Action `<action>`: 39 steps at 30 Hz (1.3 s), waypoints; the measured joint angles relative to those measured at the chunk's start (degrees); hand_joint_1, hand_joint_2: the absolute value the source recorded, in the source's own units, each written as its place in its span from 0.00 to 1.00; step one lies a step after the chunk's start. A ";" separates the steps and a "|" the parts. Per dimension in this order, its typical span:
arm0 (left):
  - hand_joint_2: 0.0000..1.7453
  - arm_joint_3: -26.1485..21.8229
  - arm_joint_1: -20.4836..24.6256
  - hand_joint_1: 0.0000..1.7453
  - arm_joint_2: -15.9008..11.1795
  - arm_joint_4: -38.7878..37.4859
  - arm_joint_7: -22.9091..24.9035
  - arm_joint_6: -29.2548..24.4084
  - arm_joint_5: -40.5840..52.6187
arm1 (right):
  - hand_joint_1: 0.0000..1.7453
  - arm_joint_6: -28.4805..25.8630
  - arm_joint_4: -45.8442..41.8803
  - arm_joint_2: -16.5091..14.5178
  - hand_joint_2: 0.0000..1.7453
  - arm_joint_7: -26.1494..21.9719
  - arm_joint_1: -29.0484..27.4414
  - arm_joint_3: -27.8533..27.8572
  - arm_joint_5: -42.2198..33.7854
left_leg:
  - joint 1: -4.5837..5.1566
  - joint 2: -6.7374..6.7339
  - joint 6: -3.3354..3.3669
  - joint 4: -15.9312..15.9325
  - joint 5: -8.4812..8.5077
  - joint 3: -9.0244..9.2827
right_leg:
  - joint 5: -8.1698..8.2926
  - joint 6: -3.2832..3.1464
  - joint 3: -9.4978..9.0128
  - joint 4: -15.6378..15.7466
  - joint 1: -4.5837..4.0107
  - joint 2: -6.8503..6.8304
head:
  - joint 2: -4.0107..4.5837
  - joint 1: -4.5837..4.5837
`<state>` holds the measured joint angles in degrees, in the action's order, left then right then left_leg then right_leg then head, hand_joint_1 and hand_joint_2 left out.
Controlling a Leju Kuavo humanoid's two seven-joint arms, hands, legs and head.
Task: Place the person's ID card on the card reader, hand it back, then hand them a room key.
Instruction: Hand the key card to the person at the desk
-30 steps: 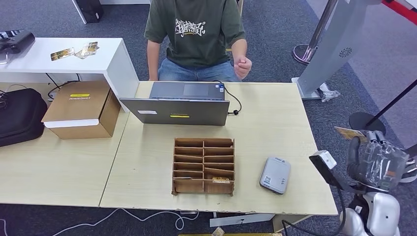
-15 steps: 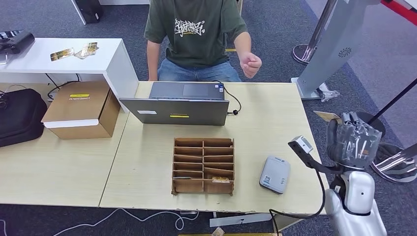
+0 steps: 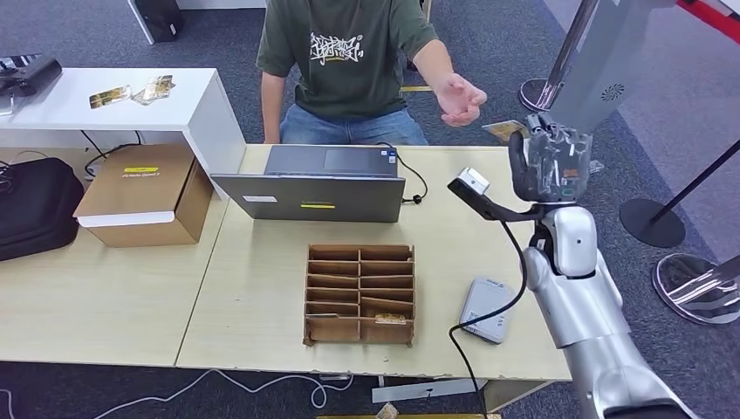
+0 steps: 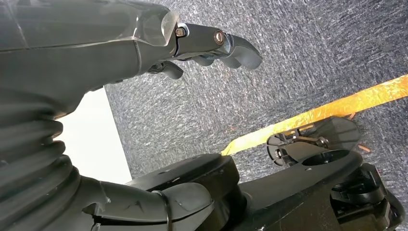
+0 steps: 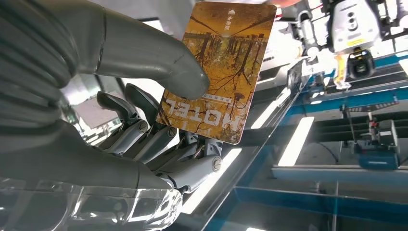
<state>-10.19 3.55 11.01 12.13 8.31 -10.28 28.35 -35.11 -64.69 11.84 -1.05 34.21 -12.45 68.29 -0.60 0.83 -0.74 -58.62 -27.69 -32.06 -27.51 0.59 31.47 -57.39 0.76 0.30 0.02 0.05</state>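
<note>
Above the far table edge, raised right hand [image 3: 548, 162] pinching an orange printed room key card [image 5: 221, 67] between thumb and fingers, person's open hand [image 3: 461, 98] just beside, left hand [image 4: 144, 43] open, holding nothing.

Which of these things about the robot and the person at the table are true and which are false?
1. The right robot hand holds a card. True.
2. The card says HOTEL on it. True, the right wrist view shows the word.
3. The card lies on the grey card reader. False: the reader sits bare on the table, and the card is up in the air.
4. The person's hand is open near the card. True.
5. The laptop is shut flat. False: it stands open.
6. The wooden rack sits on the white shelf. False: it is on the table.
</note>
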 joint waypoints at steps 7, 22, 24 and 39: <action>1.00 0.00 0.22 0.00 0.02 0.00 0.42 0.03 0.70 | 1.00 0.51 12.84 -6.07 1.00 -0.10 13.04 -5.96 -2.73 | -0.01 0.02 -0.07 0.00 0.09 -0.08 | 0.04 -0.07 0.15 -0.10 -0.01 -0.01 | -0.01 -0.01; 1.00 0.00 0.76 0.00 -0.02 0.00 1.85 0.77 2.68 | 1.00 1.25 25.61 -11.46 1.00 1.85 22.73 -9.80 -2.30 | -0.01 0.03 -0.07 -0.01 0.10 -0.11 | 0.06 -0.09 0.18 -0.11 0.00 -0.03 | -0.01 -0.02; 1.00 0.00 0.80 0.00 -0.02 0.00 1.96 0.80 2.72 | 1.00 1.26 26.46 -11.74 1.00 1.99 23.32 -9.91 -2.28 | -0.01 0.04 -0.07 -0.02 0.10 -0.11 | 0.06 -0.09 0.18 -0.11 0.00 -0.03 | -0.01 -0.01; 1.00 0.00 1.05 0.00 -0.15 0.00 2.73 1.38 3.17 | 1.00 2.62 33.74 -14.05 1.00 6.03 27.57 -11.22 -0.02 | -0.02 0.03 -0.07 -0.02 0.11 -0.11 | 0.06 -0.09 0.20 -0.11 -0.01 -0.02 | -0.01 -0.01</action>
<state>-10.19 4.60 10.86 12.13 11.04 -8.90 31.52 -32.48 -30.95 -2.22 4.98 61.78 -23.67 68.28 -0.62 0.87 -0.82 -58.64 -27.59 -32.17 -27.46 0.49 31.67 -57.51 0.75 0.28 0.01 0.04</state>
